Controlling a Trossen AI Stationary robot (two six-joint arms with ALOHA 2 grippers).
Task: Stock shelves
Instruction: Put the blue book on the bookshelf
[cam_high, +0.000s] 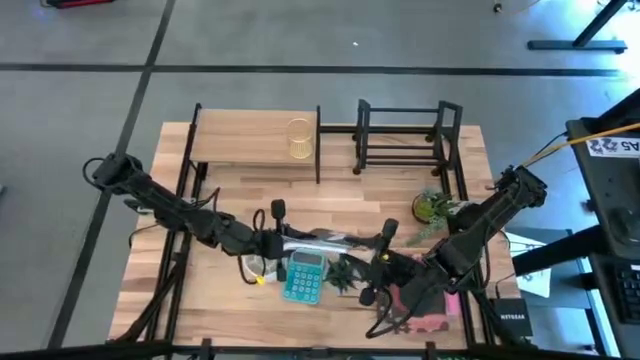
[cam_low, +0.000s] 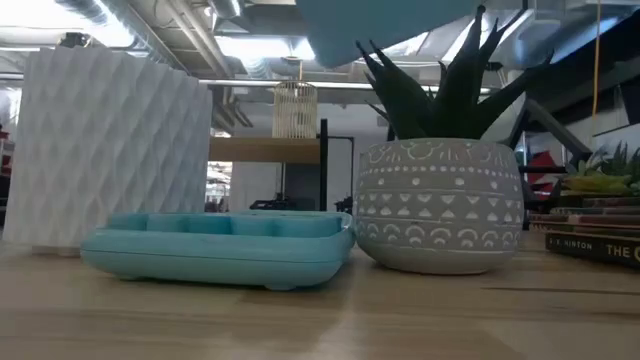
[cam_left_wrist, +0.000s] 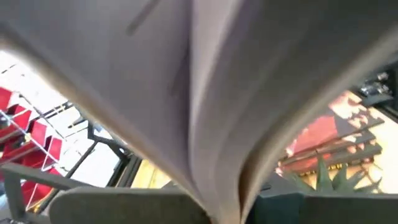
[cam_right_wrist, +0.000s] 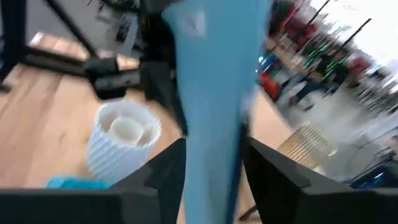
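Both arms meet low over the front middle of the table (cam_high: 330, 200). The left gripper (cam_high: 272, 240) comes in from the left; its wrist view is filled by a pale grey sheet-like object (cam_left_wrist: 205, 99) lying right across its fingers, so it cannot be told whether the jaws are open or closed. The right gripper (cam_right_wrist: 211, 168) comes in from the right, and its two dark fingers (cam_right_wrist: 158, 171) sit close on either side of a light blue flat item (cam_right_wrist: 214, 81), which stands upright between them; jaws nearly closed on it. Just below and between the two grippers in the high view lies a teal calculator (cam_high: 304, 276), with a small potted plant (cam_high: 345, 272) touching or just beside it on the right-gripper side. A white ribbed cup (cam_right_wrist: 121, 140) stands just beyond the right jaws, near the teal item. A pink object (cam_high: 432, 312) lies under the right arm near the front edge. A second potted plant (cam_high: 434, 207) stands behind the right arm, between it and the racks. The shelves are well apart from both grippers at the far edge: the light-wood shelf (cam_high: 250, 140) on black legs at far left, carrying a gold wire cup (cam_high: 299, 138), and the black bar rack (cam_high: 405, 135) beside it at far right. In the low view, books (cam_low: 590, 225) are stacked beside the patterned pot.
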